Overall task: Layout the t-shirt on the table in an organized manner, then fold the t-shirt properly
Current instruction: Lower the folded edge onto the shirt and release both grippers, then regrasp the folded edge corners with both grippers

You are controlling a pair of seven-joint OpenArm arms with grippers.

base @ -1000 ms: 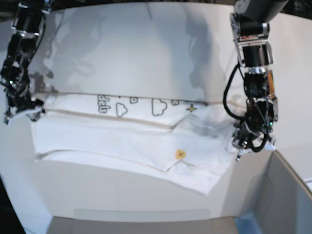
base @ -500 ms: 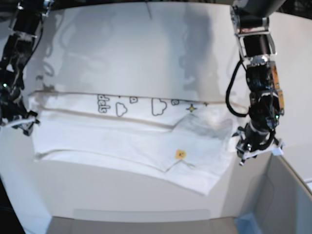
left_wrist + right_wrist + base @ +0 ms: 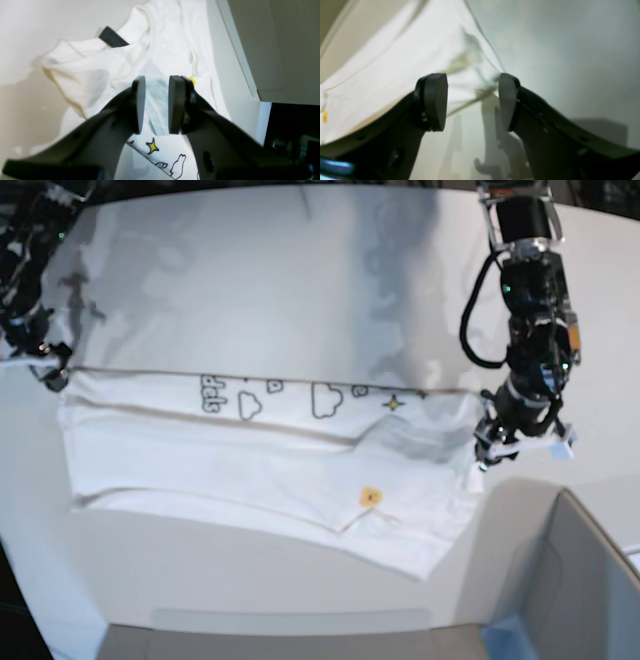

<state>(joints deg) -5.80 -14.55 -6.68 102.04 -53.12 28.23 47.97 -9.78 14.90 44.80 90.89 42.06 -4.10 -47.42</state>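
The white t-shirt (image 3: 260, 460) lies folded in a long band across the table (image 3: 250, 280), with cloud outlines and a yellow star (image 3: 393, 402) along its far fold. My left gripper (image 3: 490, 452) hovers over the shirt's right end. In the left wrist view the left gripper (image 3: 157, 82) stands open with a narrow gap and nothing in it, above the t-shirt (image 3: 95, 65) and its black tag (image 3: 113, 38). My right gripper (image 3: 40, 365) sits at the shirt's far left corner. The right gripper (image 3: 472, 85) is partly open over the edge of the t-shirt (image 3: 395, 62).
A grey box (image 3: 580, 580) with a blue corner (image 3: 510, 635) stands at the near right, close to the shirt's right end. Its wall (image 3: 262, 37) fills the left wrist view's upper right. The table's curved front edge runs just below the shirt.
Both grippers moved toward the far side of the table. The shirt's left end lies about as it did a second ago. Jaw openings look unchanged.
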